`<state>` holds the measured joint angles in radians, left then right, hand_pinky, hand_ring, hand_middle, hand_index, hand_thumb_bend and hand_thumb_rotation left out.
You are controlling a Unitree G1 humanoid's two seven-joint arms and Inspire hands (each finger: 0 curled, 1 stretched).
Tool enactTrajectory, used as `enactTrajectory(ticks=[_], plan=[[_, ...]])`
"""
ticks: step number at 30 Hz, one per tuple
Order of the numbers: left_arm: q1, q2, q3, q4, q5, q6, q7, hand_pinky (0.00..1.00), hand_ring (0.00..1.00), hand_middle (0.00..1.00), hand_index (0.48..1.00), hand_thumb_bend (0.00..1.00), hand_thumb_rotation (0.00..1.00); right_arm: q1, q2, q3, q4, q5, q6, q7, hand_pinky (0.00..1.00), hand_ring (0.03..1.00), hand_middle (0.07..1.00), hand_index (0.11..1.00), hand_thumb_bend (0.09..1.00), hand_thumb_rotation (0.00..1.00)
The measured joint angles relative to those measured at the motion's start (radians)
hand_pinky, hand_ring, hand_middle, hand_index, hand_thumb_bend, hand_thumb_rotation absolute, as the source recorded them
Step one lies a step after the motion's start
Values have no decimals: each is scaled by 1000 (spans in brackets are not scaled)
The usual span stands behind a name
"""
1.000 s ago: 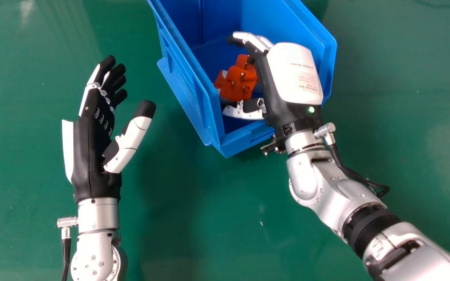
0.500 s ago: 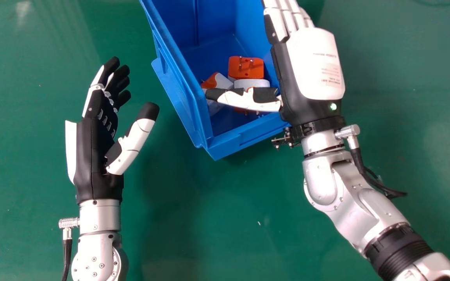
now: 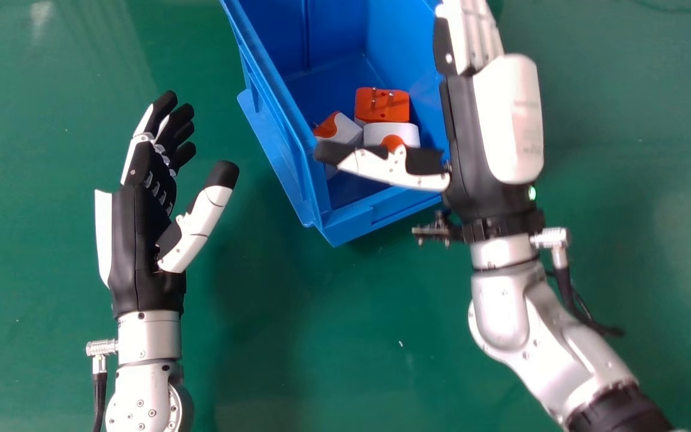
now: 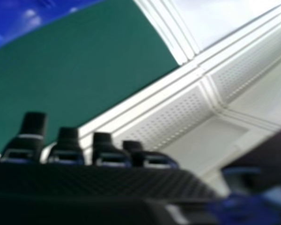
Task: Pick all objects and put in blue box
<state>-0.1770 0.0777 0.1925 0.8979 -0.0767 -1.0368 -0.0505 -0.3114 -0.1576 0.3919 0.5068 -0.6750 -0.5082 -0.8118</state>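
Holding the right hand (image 3: 510, 120) over the right side of the blue box (image 3: 354, 225), with fingers straight and empty, probably to avoid snagging the plugs (image 3: 381, 132) inside its near end, and resting the left hand (image 3: 141, 240) at left.

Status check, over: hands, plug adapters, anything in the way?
Right hand open, empty; left hand open, empty. Orange-and-white plug adapters inside blue box. Right thumb partly blocks head view of them.
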Motion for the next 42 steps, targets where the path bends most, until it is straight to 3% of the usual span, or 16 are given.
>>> enactTrajectory(ticks=[7, 9, 17, 23, 30, 32, 34, 42], plan=[[7, 2, -1, -10, 0, 2, -3, 866, 875, 865, 874, 819, 520, 121, 46, -34, -22, 70, -53, 40, 841, 959, 988, 1000, 799, 867], [9, 2, -1, -11, -1, 3, -8, 868, 877, 865, 875, 815, 516, 160, 66, -54, -61, 124, -52, 80, 836, 954, 986, 1000, 788, 883], [10, 2, -6, -15, 4, 9, -2, 872, 883, 866, 878, 808, 515, 274, 149, -129, -287, 354, 18, 294, 808, 923, 967, 988, 705, 965], [9, 2, -11, -21, 9, 15, 5, 876, 888, 875, 883, 807, 519, 326, 164, -169, -407, 401, 112, 411, 782, 918, 956, 983, 676, 992], [8, 2, -11, -22, 10, 23, 9, 881, 888, 873, 882, 799, 518, 382, 142, -214, -595, 476, 320, 589, 806, 915, 953, 988, 718, 965], [8, 2, -12, -24, 19, 23, 13, 880, 887, 870, 880, 800, 519, 390, 134, -225, -628, 482, 365, 625, 810, 910, 947, 982, 738, 958], [8, 1, -11, -24, 20, 23, 17, 878, 885, 867, 878, 802, 520, 397, 126, -234, -648, 484, 389, 652, 811, 902, 938, 973, 749, 952], [5, 2, -11, -24, 17, 24, 8, 881, 886, 867, 877, 806, 518, 418, 114, -263, -700, 472, 427, 689, 763, 845, 884, 916, 763, 977]])
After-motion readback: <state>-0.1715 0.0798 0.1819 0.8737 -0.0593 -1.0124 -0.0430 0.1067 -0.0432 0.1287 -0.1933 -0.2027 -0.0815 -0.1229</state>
